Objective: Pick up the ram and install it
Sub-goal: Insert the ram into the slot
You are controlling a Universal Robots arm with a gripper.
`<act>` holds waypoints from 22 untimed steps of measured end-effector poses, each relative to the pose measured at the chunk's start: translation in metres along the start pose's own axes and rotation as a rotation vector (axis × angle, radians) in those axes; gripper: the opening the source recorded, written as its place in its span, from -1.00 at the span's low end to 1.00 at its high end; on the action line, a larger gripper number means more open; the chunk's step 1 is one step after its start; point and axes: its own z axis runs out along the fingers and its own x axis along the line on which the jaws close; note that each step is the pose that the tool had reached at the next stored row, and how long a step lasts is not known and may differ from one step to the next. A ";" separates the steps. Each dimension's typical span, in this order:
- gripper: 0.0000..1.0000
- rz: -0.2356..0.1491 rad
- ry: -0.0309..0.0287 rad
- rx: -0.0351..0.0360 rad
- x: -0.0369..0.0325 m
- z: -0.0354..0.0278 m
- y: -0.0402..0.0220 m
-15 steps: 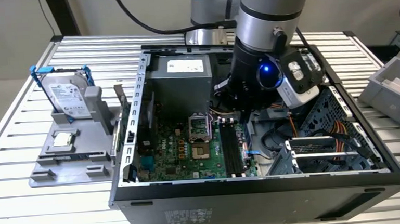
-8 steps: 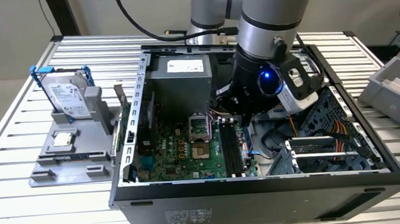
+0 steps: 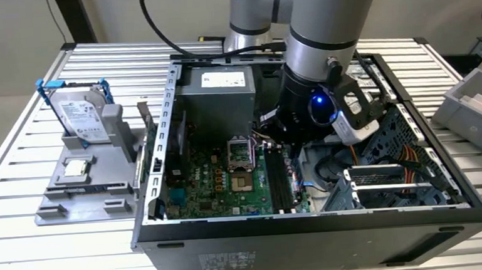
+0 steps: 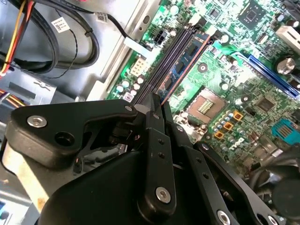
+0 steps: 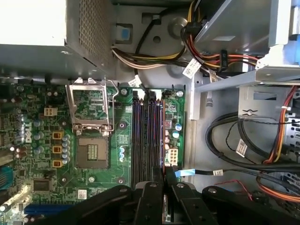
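The ram (image 4: 187, 51) is a thin dark blue stick standing on edge along the memory slots (image 4: 164, 61) of the green motherboard (image 4: 243, 61). In the first wrist view the ram (image 5: 162, 136) appears edge-on over the slots (image 5: 140, 136), on the side away from the processor socket (image 5: 91, 152). My gripper (image 4: 157, 104) has its black fingers shut on the stick's middle, and the fingertips meet there in both wrist views (image 5: 164, 172). I cannot tell whether the stick sits fully in a slot. In the exterior view the arm's wrist (image 3: 306, 106) hangs low inside the open computer case (image 3: 314, 228).
Bundled cables (image 5: 243, 145) and a drive cage (image 3: 394, 182) crowd the case beside the slots. The power supply (image 3: 218, 92) fills the back. On the exterior view's left, a grey holder (image 3: 86, 194) carries a hard drive (image 3: 81, 116) and a processor chip (image 3: 77, 167). A grey bin (image 3: 478, 105) stands right.
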 end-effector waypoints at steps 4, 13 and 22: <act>-1.00 0.000 0.0001 0.0002 0.0000 0.0073 0.0000; -1.00 0.000 0.0001 0.0005 0.0004 0.0236 0.0001; -1.00 0.000 0.0000 0.0037 0.0008 0.0379 0.0002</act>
